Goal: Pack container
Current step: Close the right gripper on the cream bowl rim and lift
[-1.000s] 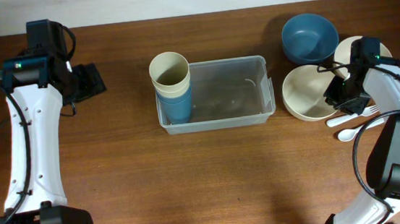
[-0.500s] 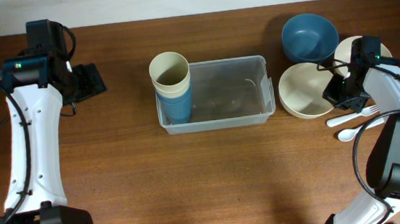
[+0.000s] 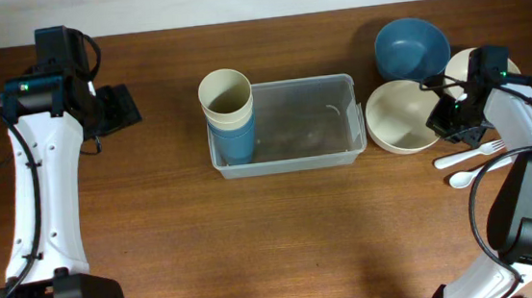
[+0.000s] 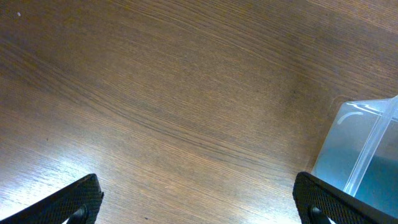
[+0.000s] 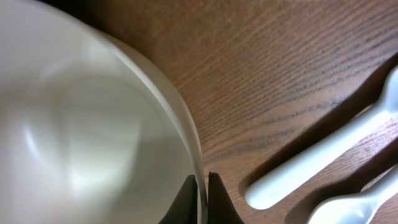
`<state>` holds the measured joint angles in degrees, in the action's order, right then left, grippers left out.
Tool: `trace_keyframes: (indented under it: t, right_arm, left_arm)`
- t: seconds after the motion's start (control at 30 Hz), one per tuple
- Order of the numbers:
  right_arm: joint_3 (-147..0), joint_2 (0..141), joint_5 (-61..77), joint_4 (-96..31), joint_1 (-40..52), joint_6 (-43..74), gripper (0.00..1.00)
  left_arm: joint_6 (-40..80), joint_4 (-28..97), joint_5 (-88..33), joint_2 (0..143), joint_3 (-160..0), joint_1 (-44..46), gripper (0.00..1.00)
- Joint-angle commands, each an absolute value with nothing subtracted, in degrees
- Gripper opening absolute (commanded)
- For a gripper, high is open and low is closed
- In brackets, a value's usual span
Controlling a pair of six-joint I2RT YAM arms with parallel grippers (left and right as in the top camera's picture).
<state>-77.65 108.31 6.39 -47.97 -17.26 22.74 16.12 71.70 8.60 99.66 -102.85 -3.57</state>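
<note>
The container (image 3: 284,128) sits on the desk (image 3: 293,233) well to the left of the right gripper (image 3: 452,118), with only the cream bowl (image 3: 399,118) between them. A stack of cups (image 3: 229,114) already stands in the container's left end, and the rest of it is free. The right gripper was part open a second ago. It has now clenched on the bowl's near rim: the right wrist view shows the gripper (image 5: 200,199) with its two fingertips pinching the thin edge of the bowl (image 5: 81,124). The bowl has slid a little towards the container since then, so the grasp looks made and the bowl is being shifted. The next step is probably letting go of the bowl beside the container. The white utensils (image 3: 470,157) lie just on the near side of the gripper, and a blue bowl (image 3: 412,47) lies beyond it. The left gripper (image 4: 199,205) hangs wide open over bare desk, holding nothing, with the container's corner (image 4: 367,149) off to its right.
</note>
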Motion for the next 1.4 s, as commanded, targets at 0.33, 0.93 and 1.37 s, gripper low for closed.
trace_keyframes:
  t: [0.33,0.93,1.37]
  right_arm:
    - [-79.8,105.4,7.9,-50.8,-19.6,23.7,0.04]
    - [-79.0,111.2,10.4,-48.5,-19.5,22.9,0.25]
    - [-79.0,114.2,12.5,-46.7,-19.5,22.8,0.05]
  left_arm:
    - [16.7,71.6,8.8,99.6,-102.2,-3.8,1.00]
    - [16.7,71.6,8.8,99.6,-102.2,-3.8,1.00]
    - [16.7,71.6,8.8,99.6,-102.2,-3.8,1.00]
